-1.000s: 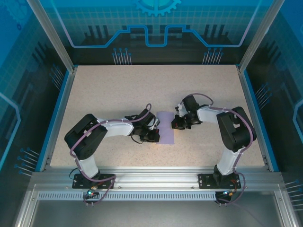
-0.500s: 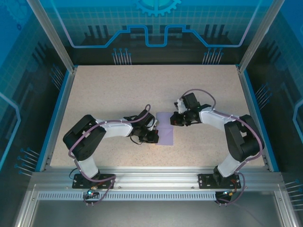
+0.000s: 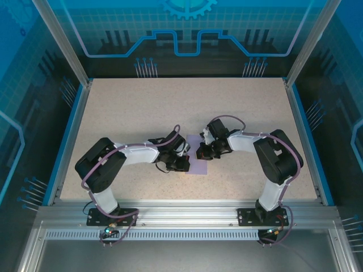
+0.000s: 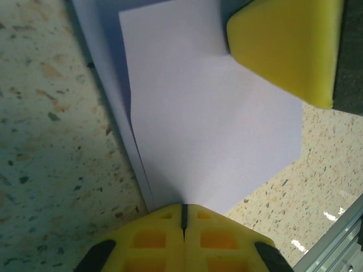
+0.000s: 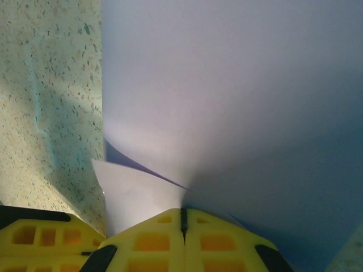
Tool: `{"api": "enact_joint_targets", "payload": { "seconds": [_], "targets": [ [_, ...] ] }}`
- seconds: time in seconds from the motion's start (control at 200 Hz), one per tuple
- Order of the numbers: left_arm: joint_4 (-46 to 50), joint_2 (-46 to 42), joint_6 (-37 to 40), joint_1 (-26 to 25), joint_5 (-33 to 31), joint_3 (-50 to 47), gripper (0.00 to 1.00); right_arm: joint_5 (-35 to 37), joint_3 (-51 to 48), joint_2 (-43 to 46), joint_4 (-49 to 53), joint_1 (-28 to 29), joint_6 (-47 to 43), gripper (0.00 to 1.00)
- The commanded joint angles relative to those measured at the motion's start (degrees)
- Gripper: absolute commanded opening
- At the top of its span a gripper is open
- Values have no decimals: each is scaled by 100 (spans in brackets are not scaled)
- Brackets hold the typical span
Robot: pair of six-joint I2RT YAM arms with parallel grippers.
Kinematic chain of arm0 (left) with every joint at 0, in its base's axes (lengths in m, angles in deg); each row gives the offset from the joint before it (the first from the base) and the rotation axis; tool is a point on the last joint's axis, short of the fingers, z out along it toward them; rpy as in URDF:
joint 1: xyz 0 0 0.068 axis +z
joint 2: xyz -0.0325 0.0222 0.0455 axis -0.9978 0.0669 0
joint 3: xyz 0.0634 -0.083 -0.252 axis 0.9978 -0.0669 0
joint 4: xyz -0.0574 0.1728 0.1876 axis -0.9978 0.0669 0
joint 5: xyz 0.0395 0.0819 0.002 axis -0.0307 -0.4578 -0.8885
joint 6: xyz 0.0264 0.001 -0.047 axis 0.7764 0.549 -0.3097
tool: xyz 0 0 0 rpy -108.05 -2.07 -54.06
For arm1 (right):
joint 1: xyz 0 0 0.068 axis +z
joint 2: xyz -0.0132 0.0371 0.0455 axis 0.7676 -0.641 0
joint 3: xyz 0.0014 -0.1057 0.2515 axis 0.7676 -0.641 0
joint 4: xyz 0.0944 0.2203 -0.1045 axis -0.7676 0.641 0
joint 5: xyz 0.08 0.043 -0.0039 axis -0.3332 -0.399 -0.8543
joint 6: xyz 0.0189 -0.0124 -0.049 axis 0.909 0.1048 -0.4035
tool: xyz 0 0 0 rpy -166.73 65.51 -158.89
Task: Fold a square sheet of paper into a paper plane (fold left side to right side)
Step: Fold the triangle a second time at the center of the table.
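Note:
The square sheet of paper [image 3: 198, 166] is pale lavender and lies mid-table, folded over on itself in two layers [image 4: 210, 124]. My left gripper [image 3: 186, 164] is shut at the sheet's near left edge, and in the left wrist view the paper runs into its closed tips [image 4: 184, 206]. My right gripper [image 3: 200, 153] reaches over the sheet from the right. It is shut [image 5: 183, 211] on a lifted, curling flap of the paper [image 5: 238, 85]. The two grippers nearly touch. No paper plane is in view.
The speckled beige table [image 3: 142, 107] is bordered by blue rails and an aluminium frame [image 3: 181, 212] at the near edge. The right gripper's yellow finger [image 4: 283, 45] stands close over the sheet, and the left gripper's finger [image 5: 34, 232] sits beside the right jaws.
My right gripper has swung left from the sheet's right side over the paper toward the left gripper, carrying the paper's edge. The left gripper has stayed in place.

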Motion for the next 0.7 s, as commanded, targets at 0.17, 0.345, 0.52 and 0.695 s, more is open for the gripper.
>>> {"api": "enact_joint_targets", "payload": {
  "seconds": [0.17,0.345,0.52,0.695],
  "targets": [
    [294,232,83,-16,447,718,4,186,-81,-141,291,21,-6,0],
    [332,552,158,-42,451,970,4,189,-90,-145,316,30,-8,0],
    [386,707,196,-37,337,971,3,250,-88,-153,368,32,-46,0],
    [552,718,189,-38,206,910,3,323,-73,-157,459,36,-71,0]
  ]
}}
